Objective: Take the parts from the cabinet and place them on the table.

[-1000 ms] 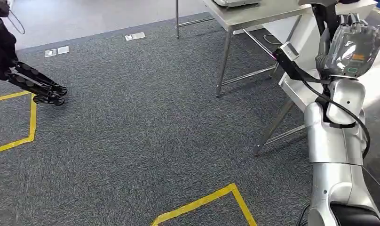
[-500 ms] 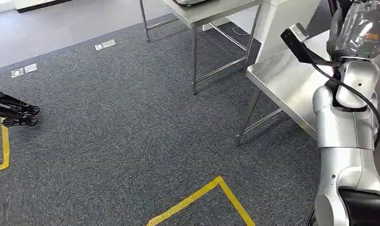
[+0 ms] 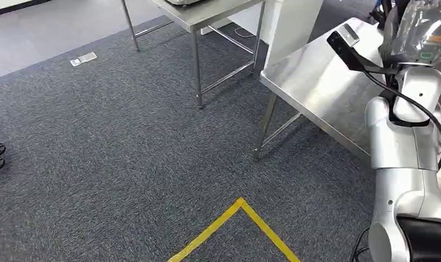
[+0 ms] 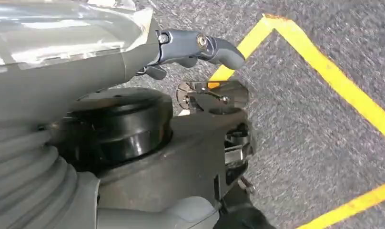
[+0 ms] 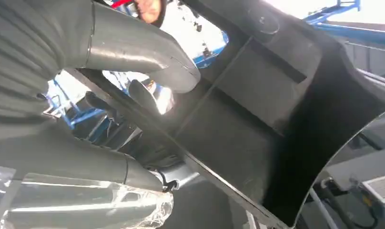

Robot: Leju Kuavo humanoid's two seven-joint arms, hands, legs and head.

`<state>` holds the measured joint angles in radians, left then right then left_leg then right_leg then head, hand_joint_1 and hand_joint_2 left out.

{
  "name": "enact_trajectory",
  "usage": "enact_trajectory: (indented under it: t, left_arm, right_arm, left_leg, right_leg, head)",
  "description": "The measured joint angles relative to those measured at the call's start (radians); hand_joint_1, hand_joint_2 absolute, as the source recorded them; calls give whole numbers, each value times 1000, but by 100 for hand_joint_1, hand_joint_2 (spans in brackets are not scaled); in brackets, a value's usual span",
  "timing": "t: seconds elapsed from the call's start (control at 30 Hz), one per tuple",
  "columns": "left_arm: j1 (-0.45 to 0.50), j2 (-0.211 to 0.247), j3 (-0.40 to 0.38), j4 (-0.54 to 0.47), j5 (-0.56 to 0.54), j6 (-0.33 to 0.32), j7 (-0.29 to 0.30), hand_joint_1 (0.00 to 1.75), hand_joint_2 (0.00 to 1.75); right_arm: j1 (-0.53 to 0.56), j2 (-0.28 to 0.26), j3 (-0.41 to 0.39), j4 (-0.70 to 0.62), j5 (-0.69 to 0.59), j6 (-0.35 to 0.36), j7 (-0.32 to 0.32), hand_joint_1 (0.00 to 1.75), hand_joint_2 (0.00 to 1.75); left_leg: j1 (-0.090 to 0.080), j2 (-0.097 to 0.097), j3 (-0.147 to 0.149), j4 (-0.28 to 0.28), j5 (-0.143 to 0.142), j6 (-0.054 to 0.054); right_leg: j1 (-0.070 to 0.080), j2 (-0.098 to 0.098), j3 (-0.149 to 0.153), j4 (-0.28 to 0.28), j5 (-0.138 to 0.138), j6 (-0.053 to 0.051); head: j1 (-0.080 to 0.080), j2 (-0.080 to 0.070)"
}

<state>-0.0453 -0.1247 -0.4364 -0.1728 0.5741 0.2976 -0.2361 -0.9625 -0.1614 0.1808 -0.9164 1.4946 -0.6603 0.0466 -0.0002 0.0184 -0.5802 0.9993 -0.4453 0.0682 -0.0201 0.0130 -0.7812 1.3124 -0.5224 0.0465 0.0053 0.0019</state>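
Dark part (image 5: 276,109) in right robot hand (image 5: 133,52)

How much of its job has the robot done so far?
Done, it seems: the right hand grips a big black part, so that one looks fetched. In hand: the hand is raised above the steel table. Left: setting it down; no part lies on the stretch of table that shows.

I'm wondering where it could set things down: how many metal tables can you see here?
2. One steel table stands at the right, by the robot's silver arm. A second steel table stands farther back, near the top edge, cut off by the frame. Others may lie outside the picture.
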Motion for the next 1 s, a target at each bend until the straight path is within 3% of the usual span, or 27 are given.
enact_trajectory:
  t: [0.03,0.07,0.1,0.13,0.17,0.2,0.23,0.3,0.33,0.4,0.47,0.5,0.53,0.57,0.63,0.67,0.7,0.73,0.8,0.83,0.87,0.9,0.93,1.0]
  left_arm:
    - [0,0,1,0,3,0,-3,0,175]
    - [-1,0,3,0,7,0,-9,0,175]
    - [-1,0,7,0,10,0,-14,0,175]
    - [-2,-1,11,0,10,-3,-18,0,175]
    - [-3,0,13,0,12,-5,-20,0,175]
    - [-4,1,16,0,13,-6,-25,0,175]
    - [-4,4,16,0,16,-9,-31,0,175]
    - [-9,6,19,0,24,-12,-32,0,175]
    - [-17,8,23,0,30,-4,-20,0,175]
    - [-35,8,28,-3,30,7,-9,0,175]
    - [-42,10,32,-5,30,11,-7,0,175]
    - [-42,10,34,-5,30,16,-15,0,175]
    - [-41,10,34,-5,29,16,-29,0,175]
    - [-40,10,34,-5,29,16,-43,0,175]
    - [-40,10,36,-5,29,12,-58,0,175]
    - [-40,10,37,-5,29,4,-63,0,175]
    - [-39,10,40,-5,29,0,-64,0,175]
    - [-39,10,40,-5,29,-5,-66,0,175]
    - [-38,10,40,-5,31,-6,-66,0,175]
    - [-40,10,40,-6,31,-7,-66,0,175]
    - [-43,9,41,-6,31,-8,-66,0,175]
    - [-44,10,42,-7,31,-9,-66,0,175]
    - [-42,9,42,-8,31,-10,-66,0,175]
    - [-40,8,42,-8,31,-12,-66,0,175]
  right_arm:
    - [-3,-2,5,15,-1,-2,-4,175,175]
    - [-8,-2,7,29,-2,-5,-6,175,175]
    - [-17,-2,10,42,-4,-12,-6,175,175]
    - [-28,-2,12,58,-5,-18,-6,175,175]
    - [-37,-3,14,70,-6,-24,-6,175,175]
    - [-46,-3,18,83,-6,-30,-5,175,175]
    - [-49,-4,23,96,-5,-31,-2,175,175]
    - [-53,-10,29,126,-5,-32,1,175,175]
    - [-58,-13,31,137,-6,-32,-1,175,175]
    - [-71,-11,37,156,-7,-32,-6,175,175]
    - [-77,-8,43,176,-8,-32,-10,175,175]
    - [-76,-7,48,185,-8,-32,-13,175,175]
    - [-74,-8,50,192,-10,-32,-18,175,175]
    - [-71,-9,52,194,-10,-32,-20,175,175]
    - [-71,-10,53,197,-11,-32,-24,175,175]
    - [-71,-10,53,197,-10,-33,-24,175,175]
    - [-73,-11,54,198,-10,-33,-23,175,175]
    - [-73,-12,55,201,-9,-32,-23,175,175]
    - [-74,-17,55,205,-9,-33,-22,175,175]
    - [-74,-19,56,206,-9,-33,-23,175,175]
    - [-72,-21,58,207,-9,-34,-23,175,175]
    - [-76,-27,59,208,-9,-34,-23,175,175]
    - [-79,-27,60,209,-9,-36,-23,175,175]
    - [-75,-25,62,214,-9,-37,-23,175,175]
  left_leg:
    - [1,13,0,0,0,-1]
    - [1,23,0,0,-1,-1]
    - [2,33,0,1,-2,-2]
    - [2,44,1,1,-4,-5]
    - [-1,52,2,3,-6,-10]
    - [-9,60,-1,5,-10,-17]
    - [-9,69,2,6,-11,-21]
    - [-7,86,6,3,-11,-29]
    - [-5,88,3,7,-16,-36]
    - [3,9,-31,80,-68,-47]
    - [4,-13,-103,241,-140,-53]
    - [4,-16,-138,311,-162,-53]
    - [4,-17,-155,335,-158,-52]
    - [4,-17,-147,308,-131,-48]
    - [5,-31,-73,147,-37,-41]
    - [10,-71,-31,49,-3,-37]
    - [13,-111,-18,22,-8,-38]
    - [11,-91,-16,21,-6,-37]
    - [1,-73,-17,25,-4,-30]
    - [3,-60,-14,17,2,-22]
    - [10,-45,-12,6,11,-11]
    - [9,-38,-12,2,13,-3]
    - [8,-28,-13,2,14,-1]
    - [6,-3,-15,3,13,0]
  right_leg:
    - [-2,-3,-2,5,3,8]
    - [-5,-6,23,-38,22,17]
    - [-7,-14,66,-120,54,27]
    - [-9,-32,126,-228,89,36]
    - [-8,-79,173,-314,107,37]
    - [6,-80,183,-323,107,25]
    - [5,-63,179,-323,110,14]
    - [7,-45,174,-322,111,8]
    - [-1,-34,175,-327,118,-3]
    - [-8,-20,174,-327,120,-13]
    - [-6,-1,174,-327,121,-18]
    - [-5,12,174,-326,122,-19]
    - [-4,26,174,-326,123,-20]
    - [-4,38,174,-326,123,-20]
    - [-4,63,175,-323,123,-20]
    - [-5,75,174,-322,123,-19]
    - [4,82,168,-318,124,-17]
    - [3,90,164,-318,126,-14]
    - [-6,111,159,-322,133,2]
    - [-3,123,155,-325,136,9]
    - [-7,102,142,-314,128,8]
    - [2,44,122,-271,101,3]
    - [1,17,89,-199,68,0]
    - [-1,-1,12,-27,9,0]
  head:
    - [0,0]
    - [0,0]
    - [0,0]
    - [0,0]
    - [0,0]
    - [-1,0]
    - [-5,0]
    - [-4,0]
    - [-3,0]
    - [-10,0]
    - [-11,0]
    - [-10,0]
    - [-11,0]
    - [-11,0]
    - [-11,0]
    - [-11,0]
    - [-10,0]
    - [-8,0]
    - [-10,0]
    - [-11,0]
    - [-10,0]
    - [0,0]
    - [3,0]
    - [3,0]
